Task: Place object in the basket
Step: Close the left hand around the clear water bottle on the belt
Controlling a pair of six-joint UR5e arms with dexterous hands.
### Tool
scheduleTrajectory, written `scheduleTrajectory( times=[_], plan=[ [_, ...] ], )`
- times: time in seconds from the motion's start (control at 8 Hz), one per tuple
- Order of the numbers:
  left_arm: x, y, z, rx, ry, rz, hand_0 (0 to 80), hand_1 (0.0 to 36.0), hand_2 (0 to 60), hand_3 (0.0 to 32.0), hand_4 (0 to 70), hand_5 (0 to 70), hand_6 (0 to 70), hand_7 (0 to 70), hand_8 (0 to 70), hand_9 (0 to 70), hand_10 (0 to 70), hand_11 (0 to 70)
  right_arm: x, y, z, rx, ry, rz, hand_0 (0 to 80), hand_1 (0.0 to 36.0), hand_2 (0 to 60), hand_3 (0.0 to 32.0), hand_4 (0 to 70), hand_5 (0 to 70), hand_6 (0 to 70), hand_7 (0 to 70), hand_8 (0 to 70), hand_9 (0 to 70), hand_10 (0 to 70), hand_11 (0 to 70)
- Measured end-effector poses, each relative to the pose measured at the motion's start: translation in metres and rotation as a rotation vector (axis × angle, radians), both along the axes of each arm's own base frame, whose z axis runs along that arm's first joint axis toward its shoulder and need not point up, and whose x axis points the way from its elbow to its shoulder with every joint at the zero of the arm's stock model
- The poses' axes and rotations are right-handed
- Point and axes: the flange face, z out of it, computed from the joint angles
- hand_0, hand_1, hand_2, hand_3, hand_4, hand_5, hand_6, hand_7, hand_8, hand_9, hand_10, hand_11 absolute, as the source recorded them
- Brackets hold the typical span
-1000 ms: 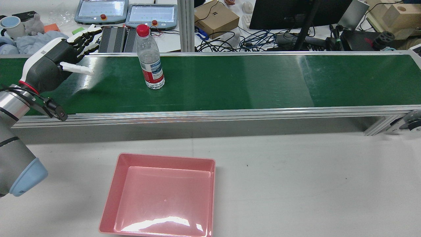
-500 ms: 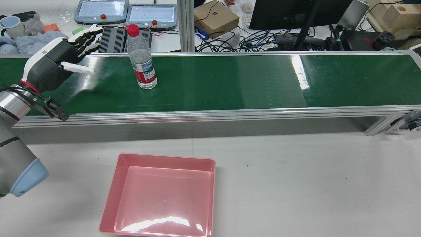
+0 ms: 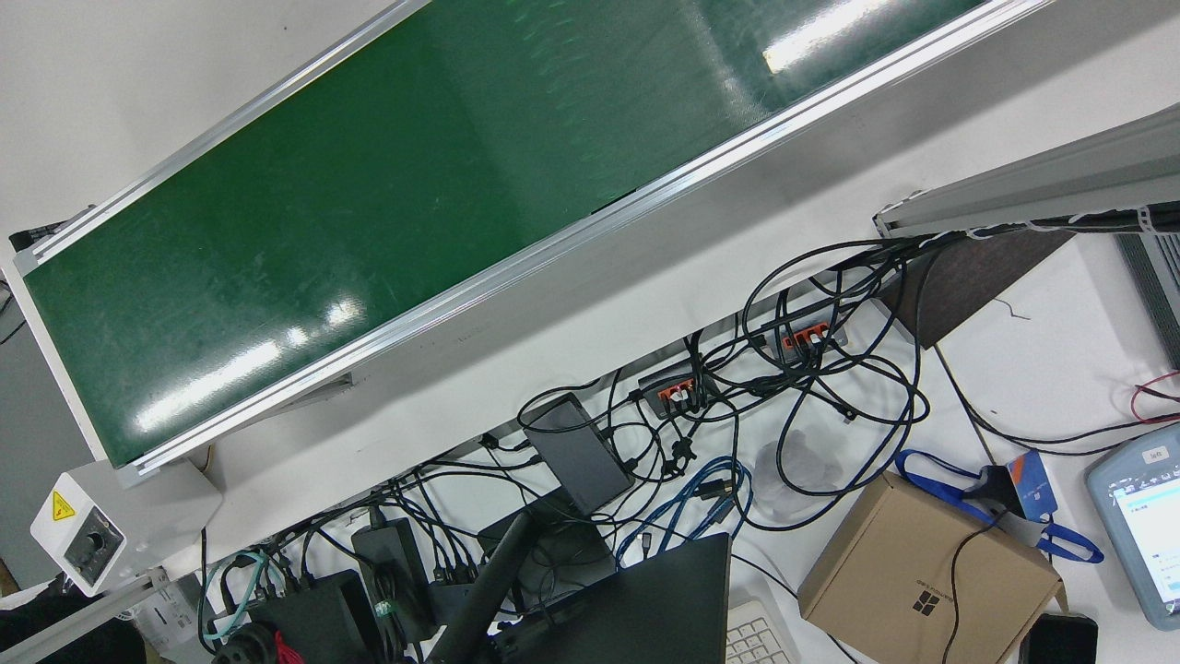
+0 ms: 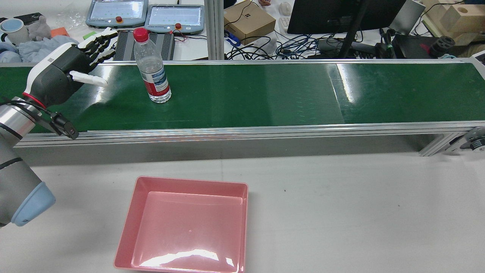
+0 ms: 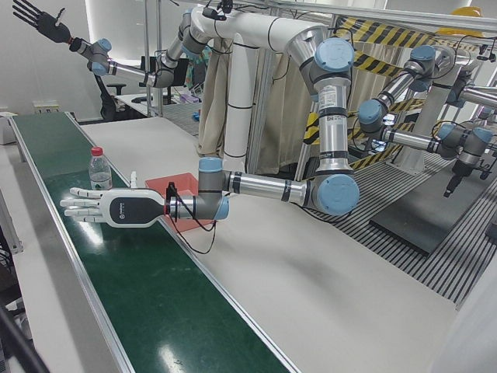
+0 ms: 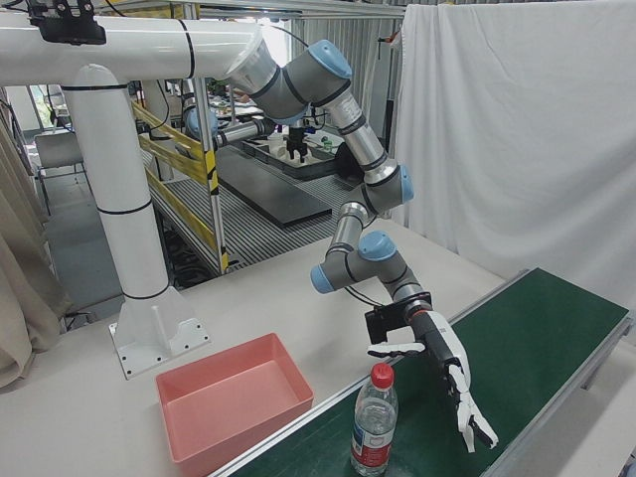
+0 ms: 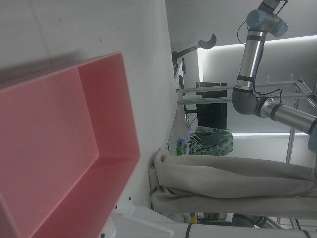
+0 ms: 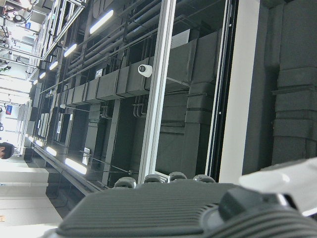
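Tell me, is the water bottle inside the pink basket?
No, the water bottle stands upright on the green belt, and the pink basket holds nothing.

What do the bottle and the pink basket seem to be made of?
Bottle: probably thin clear plastic, since the belt shows through it; red cap, likely plastic; printed label wrapped around it.
Pink basket: likely moulded rigid plastic with a glossy finish; its floor reflects the lights as bright patches.

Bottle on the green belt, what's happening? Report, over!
Left hand open over belt, apart from bottle. Right hand open, raised high. Bottle upright; basket empty. Nothing between.
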Motion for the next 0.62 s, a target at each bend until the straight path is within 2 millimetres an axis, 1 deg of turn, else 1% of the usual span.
scheduleTrajectory(
  times=[0.38,0.62],
  plan=[
    [0.006,0.001,-0.006,0.007,0.003,0.008,50.3,11.0,0.0,0.6,10.9,17.2,2.2,1.4,2.0,0.6,6.3,10.5,0.000,0.000,0.000,0.000,0.000,0.000,0.0,0.0,0.0,0.0,0.0,0.0,0.0,0.0,0.0,0.0,0.0,0.0],
    [0.021,0.005,-0.012,0.007,0.002,0.030,50.4,11.3,0.0,0.4,11.2,17.6,2.5,1.5,2.2,1.1,6.4,10.8,0.000,0.000,0.000,0.000,0.000,0.000,0.0,0.0,0.0,0.0,0.0,0.0,0.0,0.0,0.0,0.0,0.0,0.0]
  ],
)
